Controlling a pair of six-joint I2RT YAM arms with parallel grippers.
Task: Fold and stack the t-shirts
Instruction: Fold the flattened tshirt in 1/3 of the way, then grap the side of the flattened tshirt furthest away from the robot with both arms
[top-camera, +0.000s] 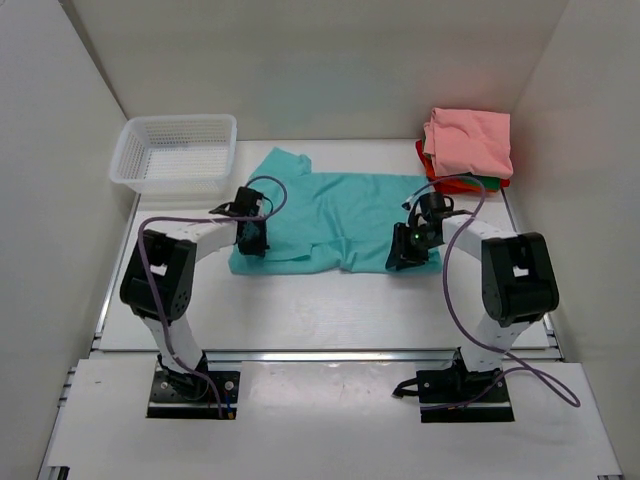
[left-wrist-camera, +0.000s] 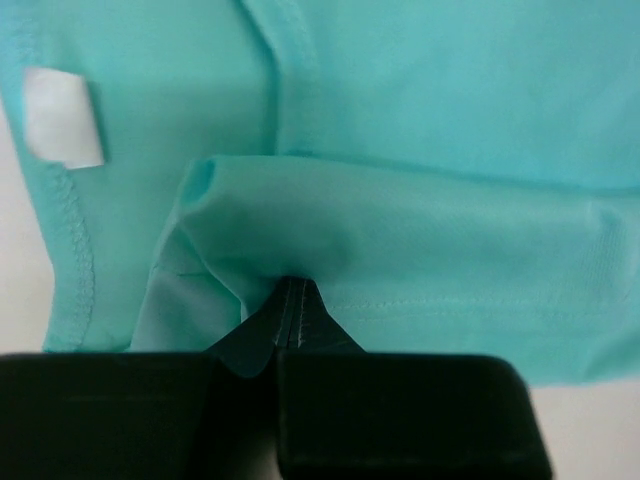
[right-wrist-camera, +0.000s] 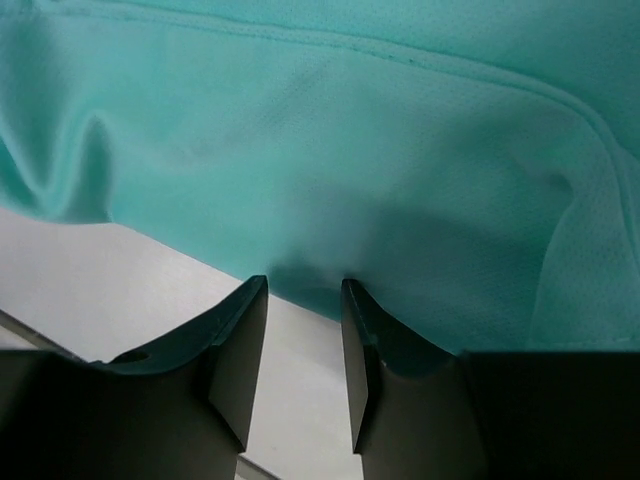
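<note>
A teal t-shirt (top-camera: 330, 212) lies spread on the table's middle, partly rumpled along its near edge. My left gripper (top-camera: 251, 240) sits at the shirt's near left corner. In the left wrist view it (left-wrist-camera: 290, 292) is shut on a raised fold of the teal cloth (left-wrist-camera: 400, 230), with the white neck label (left-wrist-camera: 62, 118) to the upper left. My right gripper (top-camera: 405, 256) is at the shirt's near right edge. In the right wrist view it (right-wrist-camera: 300, 295) is open, with its tips at the hem of the teal cloth (right-wrist-camera: 330, 150) and bare table between the fingers.
A stack of folded shirts stands at the back right, salmon pink (top-camera: 468, 140) on top with green and red-orange edges (top-camera: 480, 183) below. A white mesh basket (top-camera: 176, 152) stands at the back left. White walls close in both sides.
</note>
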